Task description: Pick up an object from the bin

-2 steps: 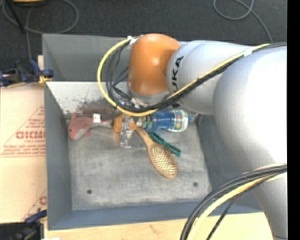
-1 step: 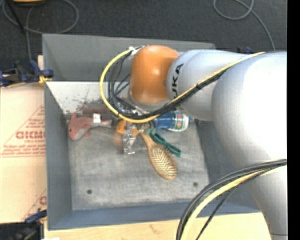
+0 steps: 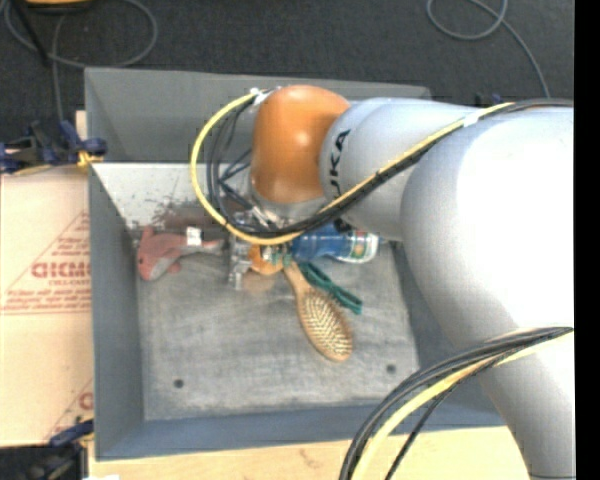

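Claw [image 3: 241, 265] mostly hidden under the orange wrist cover [image 3: 285, 148]; spread or pressed together, can't tell; arm [image 3: 480, 198] in from the right, wrist pointing down near the bin [image 3: 120, 368] back wall; beside it a half-covered small orange thing [image 3: 267, 261], between a reddish-brown object [image 3: 158, 252] and a blue bottle [image 3: 330, 246]; wooden hairbrush [image 3: 325, 326] nearby.

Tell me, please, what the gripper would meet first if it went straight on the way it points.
Most likely the bin's bare grey floor, between the reddish-pink thing and a small orange thing; the gripper points down there, though depth is unclear.
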Available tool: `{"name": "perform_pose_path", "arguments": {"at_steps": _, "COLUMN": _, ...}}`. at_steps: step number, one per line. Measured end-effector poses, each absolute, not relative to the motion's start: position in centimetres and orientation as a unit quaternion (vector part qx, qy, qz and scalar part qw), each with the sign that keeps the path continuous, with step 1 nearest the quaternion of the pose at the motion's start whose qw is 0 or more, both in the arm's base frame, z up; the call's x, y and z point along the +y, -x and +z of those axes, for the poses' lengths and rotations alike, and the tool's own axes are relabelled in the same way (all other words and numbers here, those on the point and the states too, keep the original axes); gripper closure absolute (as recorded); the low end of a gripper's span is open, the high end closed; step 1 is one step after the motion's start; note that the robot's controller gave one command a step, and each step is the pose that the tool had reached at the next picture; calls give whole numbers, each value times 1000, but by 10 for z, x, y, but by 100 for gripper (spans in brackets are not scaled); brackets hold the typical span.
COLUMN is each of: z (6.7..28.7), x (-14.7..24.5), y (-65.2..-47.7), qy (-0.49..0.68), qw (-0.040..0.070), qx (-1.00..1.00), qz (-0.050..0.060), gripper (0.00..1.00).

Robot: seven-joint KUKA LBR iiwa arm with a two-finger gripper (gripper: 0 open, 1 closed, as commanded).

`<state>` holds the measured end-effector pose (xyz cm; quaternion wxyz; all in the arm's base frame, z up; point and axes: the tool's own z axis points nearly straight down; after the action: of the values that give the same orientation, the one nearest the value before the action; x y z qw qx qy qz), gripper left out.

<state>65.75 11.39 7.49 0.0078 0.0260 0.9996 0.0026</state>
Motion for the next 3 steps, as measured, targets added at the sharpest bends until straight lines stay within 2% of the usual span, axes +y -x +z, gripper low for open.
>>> {"name": "perform_pose_path", "arguments": {"at_steps": 1, "z": 75, "x": 114, "y": -657, "qy": -26, "qw": 8, "qx": 1000, "qz": 3, "gripper": 100}}
{"name": "perform_pose_path", "arguments": {"at_steps": 2, "z": 108, "x": 122, "y": -654, "qy": -33, "qw": 2, "qx": 999, "qz": 1, "gripper": 100}}
{"name": "perform_pose_path", "arguments": {"at_steps": 3, "z": 139, "x": 114, "y": -655, "qy": -52, "qw": 3, "qx": 999, "qz": 1, "gripper": 0}}
